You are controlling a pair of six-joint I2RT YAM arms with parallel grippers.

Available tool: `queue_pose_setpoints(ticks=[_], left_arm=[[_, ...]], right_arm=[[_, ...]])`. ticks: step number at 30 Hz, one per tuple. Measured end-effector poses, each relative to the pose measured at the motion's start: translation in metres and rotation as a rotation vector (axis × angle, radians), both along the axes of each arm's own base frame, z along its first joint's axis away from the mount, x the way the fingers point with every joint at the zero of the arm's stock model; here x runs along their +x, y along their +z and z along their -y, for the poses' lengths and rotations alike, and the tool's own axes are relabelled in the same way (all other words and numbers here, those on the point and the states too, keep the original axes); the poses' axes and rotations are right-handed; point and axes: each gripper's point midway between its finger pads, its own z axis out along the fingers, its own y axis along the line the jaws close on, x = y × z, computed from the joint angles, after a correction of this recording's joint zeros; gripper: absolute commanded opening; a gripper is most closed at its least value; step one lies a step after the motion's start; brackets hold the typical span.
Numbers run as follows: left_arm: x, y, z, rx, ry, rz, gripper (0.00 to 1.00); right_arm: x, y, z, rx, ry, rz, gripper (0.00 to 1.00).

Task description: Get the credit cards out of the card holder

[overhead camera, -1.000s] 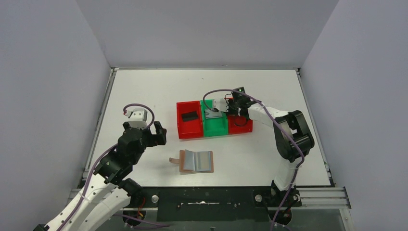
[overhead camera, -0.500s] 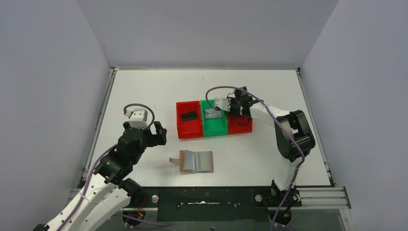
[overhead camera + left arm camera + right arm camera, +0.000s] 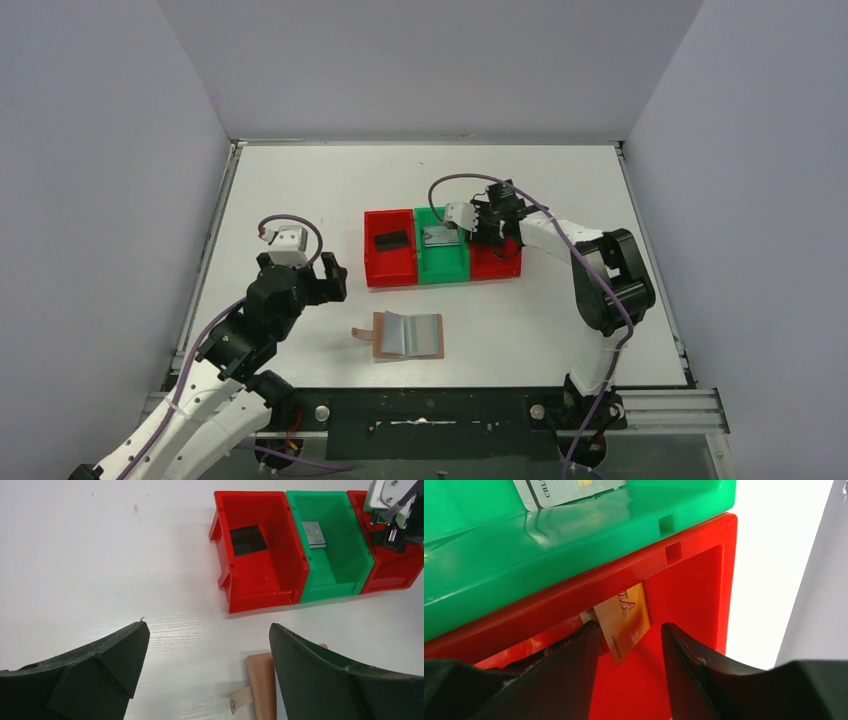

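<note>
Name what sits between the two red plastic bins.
A green plastic bin holding a silver-grey card, touching the left red bin and right red bin; top external view.

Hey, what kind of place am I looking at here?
Probably a robotics lab test cell: a white table boxed in by plain grey walls, left arm and right arm bolted at its near edge, small plastic bins set out.

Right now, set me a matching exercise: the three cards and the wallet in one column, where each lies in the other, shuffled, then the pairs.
1. black card
2. silver card
3. gold card
4. wallet

A. green bin
B. table, in front of the bins
C. red bin at the right end
D. red bin at the left end

Pairs: 1-D, 2-A, 3-C, 4-B.
</note>
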Motion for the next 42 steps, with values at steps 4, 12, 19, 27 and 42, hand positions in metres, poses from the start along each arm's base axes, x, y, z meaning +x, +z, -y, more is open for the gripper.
queue_pose_setpoints(ticks=[4,12,19,27,42], left_arm=[[0.0,0.0,0.001,0.0,-0.002,-0.002,0.93],[0.0,-0.002,0.001,0.002,-0.006,-0.007,0.93],[0.0,-0.002,0.001,0.002,-0.005,-0.007,0.92],[-0.001,0.009,-0.009,-0.013,0.035,0.038,0.92],[-0.007,0.035,-0.034,-0.066,0.135,0.15,0.92]], right_arm=[[-0.002,0.0,-0.002,0.02,-0.005,-0.01,0.53],[-0.002,0.018,-0.006,0.069,-0.011,0.011,0.54],[0.003,0.059,-0.012,0.182,-0.082,0.084,0.54],[0.003,0.163,-0.067,0.769,-0.419,0.031,0.49],[-0.085,0.057,-0.25,0.836,-0.611,-0.516,0.27]])
